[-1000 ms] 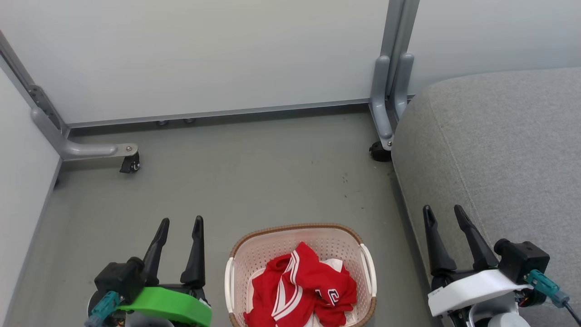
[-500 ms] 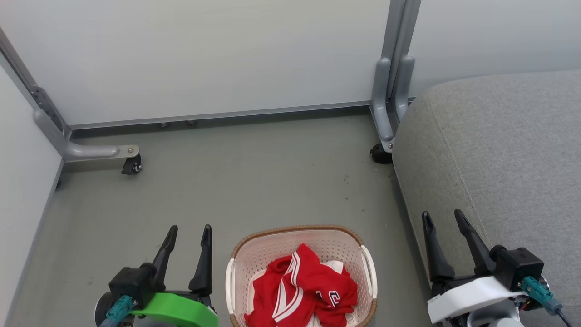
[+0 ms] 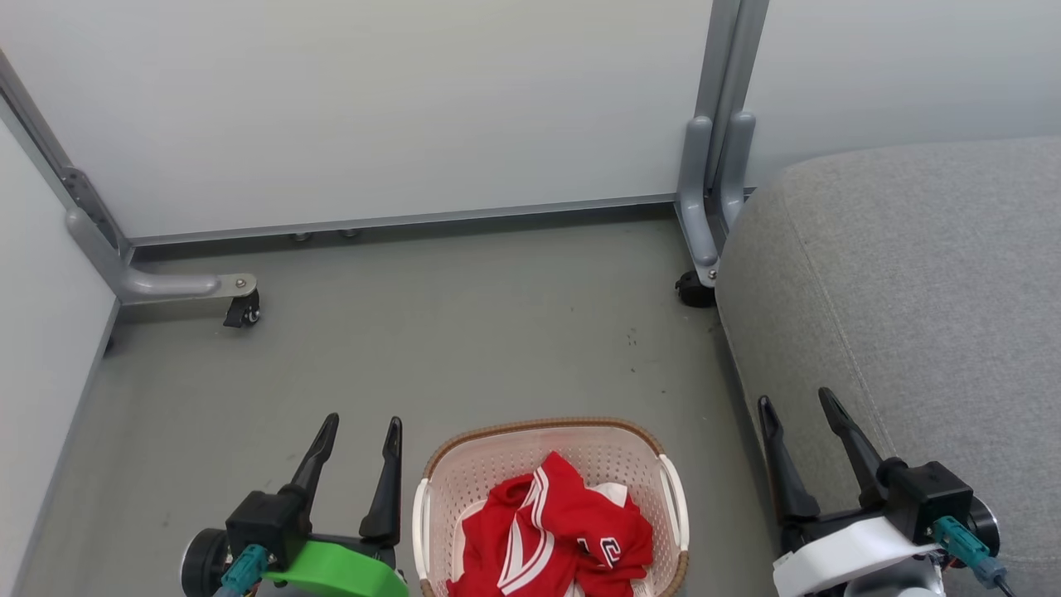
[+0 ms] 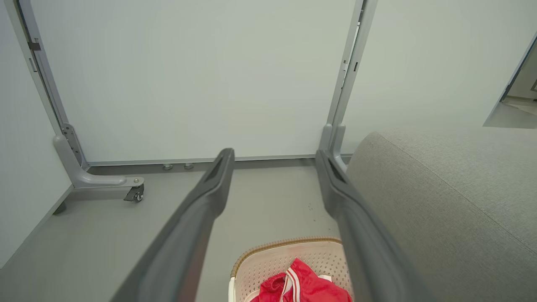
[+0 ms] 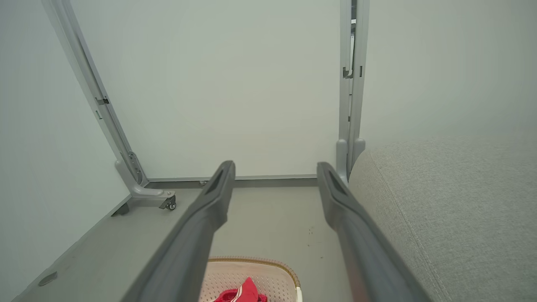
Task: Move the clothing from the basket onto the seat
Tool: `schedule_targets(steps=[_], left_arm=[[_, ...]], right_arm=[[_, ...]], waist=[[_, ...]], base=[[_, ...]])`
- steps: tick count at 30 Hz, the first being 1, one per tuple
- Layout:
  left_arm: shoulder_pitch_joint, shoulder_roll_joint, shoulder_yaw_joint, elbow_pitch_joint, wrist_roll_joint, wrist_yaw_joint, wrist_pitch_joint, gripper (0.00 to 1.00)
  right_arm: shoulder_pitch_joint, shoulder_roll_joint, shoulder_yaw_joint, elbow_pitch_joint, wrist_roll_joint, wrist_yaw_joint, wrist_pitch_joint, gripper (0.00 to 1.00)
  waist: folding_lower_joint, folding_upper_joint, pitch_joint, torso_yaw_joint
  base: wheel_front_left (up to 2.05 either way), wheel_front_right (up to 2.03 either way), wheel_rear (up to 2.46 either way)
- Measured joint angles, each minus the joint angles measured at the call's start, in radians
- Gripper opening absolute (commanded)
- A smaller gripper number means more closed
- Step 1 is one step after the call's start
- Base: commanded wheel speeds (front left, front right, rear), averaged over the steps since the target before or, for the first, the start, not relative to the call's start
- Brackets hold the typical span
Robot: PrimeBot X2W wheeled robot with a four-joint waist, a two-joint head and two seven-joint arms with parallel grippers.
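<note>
The cream-white basket (image 3: 464,473) with its brown rim stands on the floor at the bottom middle of the head view. Crumpled red clothing (image 3: 551,539) with white stripes lies inside it, a navy letter mark showing. My left gripper (image 3: 362,423) hovers open just left of the basket, holding nothing. My right gripper (image 3: 797,400) is open and empty to the basket's right, over the edge of the grey seat (image 3: 920,290). The left wrist view shows the basket (image 4: 260,262), clothing (image 4: 304,287) and seat (image 4: 440,197). The right wrist view shows the basket (image 5: 268,274), clothing (image 5: 243,293) and seat (image 5: 453,201).
Pale partition panels (image 3: 373,99) on grey metal legs close off the back and left. A castor (image 3: 242,311) sits at the left and another castor (image 3: 692,288) by the seat's corner. Grey floor (image 3: 464,332) stretches between the panels and the basket.
The whole head view has shifted, so the camera moved. Within it my left gripper sits closer to the basket and my right gripper lower and slightly left. Both stay open.
</note>
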Motion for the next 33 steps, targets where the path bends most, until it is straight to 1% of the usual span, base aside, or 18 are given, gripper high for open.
schedule_targets(steps=[7, 16, 33], left_arm=[[0.000, 0.000, -0.007, -0.003, 0.034, 0.000, -0.013, 1.00], [0.000, 0.000, -0.006, -0.001, 0.007, 0.000, -0.013, 1.00], [0.001, 0.000, -0.026, 0.027, 0.010, 0.000, -0.013, 1.00]], right_arm=[[0.007, 0.000, 0.006, -0.002, -0.041, 0.000, -0.013, 1.00], [0.009, 0.000, 0.008, -0.001, -0.044, 0.000, -0.013, 1.00], [0.015, 0.000, 0.009, 0.003, -0.050, 0.000, -0.013, 1.00]], waist=[[0.0000, 0.0000, -0.007, 0.000], [0.0000, 0.0000, -0.011, 0.000], [0.0000, 0.0000, 0.000, -0.001]], base=[[0.00, 0.00, 0.00], [0.00, 0.00, 0.00], [0.00, 0.00, 0.00]])
